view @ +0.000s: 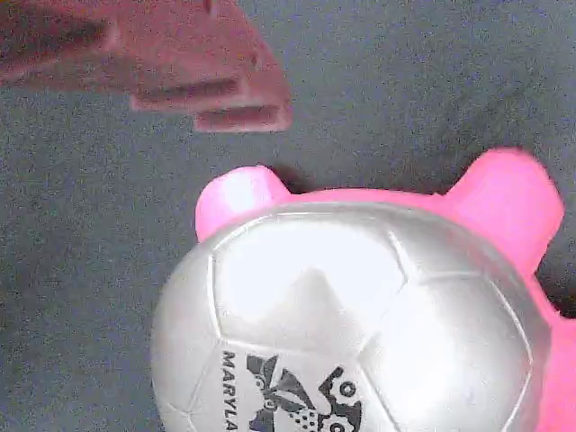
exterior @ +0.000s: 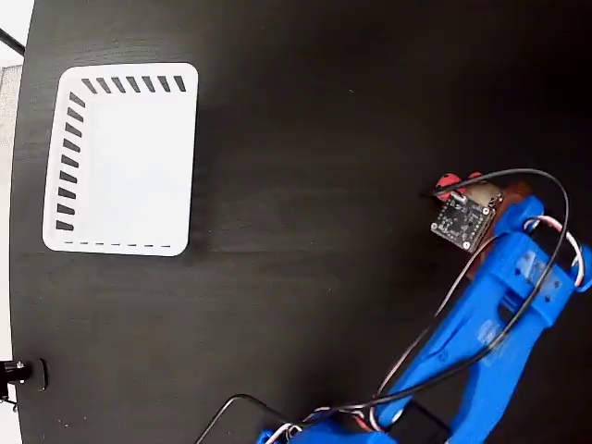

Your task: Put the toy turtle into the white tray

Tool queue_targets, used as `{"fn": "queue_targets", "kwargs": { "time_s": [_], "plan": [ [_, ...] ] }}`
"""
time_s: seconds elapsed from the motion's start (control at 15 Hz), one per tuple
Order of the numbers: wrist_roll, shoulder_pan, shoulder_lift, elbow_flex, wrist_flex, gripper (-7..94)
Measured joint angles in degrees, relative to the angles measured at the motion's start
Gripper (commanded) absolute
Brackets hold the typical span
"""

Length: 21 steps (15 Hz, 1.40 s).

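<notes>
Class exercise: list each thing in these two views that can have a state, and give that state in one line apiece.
white tray: empty, flat on the table, far left in the fixed view.
toy turtle: upright on the table, shell up, outside the tray, not gripped.
gripper: above the turtle; one finger visible, clear of it; open or shut unclear.

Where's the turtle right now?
In the fixed view the turtle sits at the right, mostly hidden under the end effector, far from the tray at upper left.
</notes>
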Motion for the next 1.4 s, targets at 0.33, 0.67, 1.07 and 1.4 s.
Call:
{"fn": "queue_targets", "kwargs": {
  "time_s": [0.33, 0.67, 1.07, 1.4],
  "plan": [
    [1.85, 1.14, -7.12, -4.57, 0.44, 70],
    [4.48, 0.97, -12.48, -9.67, 1.76, 70],
    [5.36, 0.26, -15.91, -10.90, 1.14, 54],
    [6.24, -0.53, -16.35, -12.48, 1.41, 0]
  ]
}}
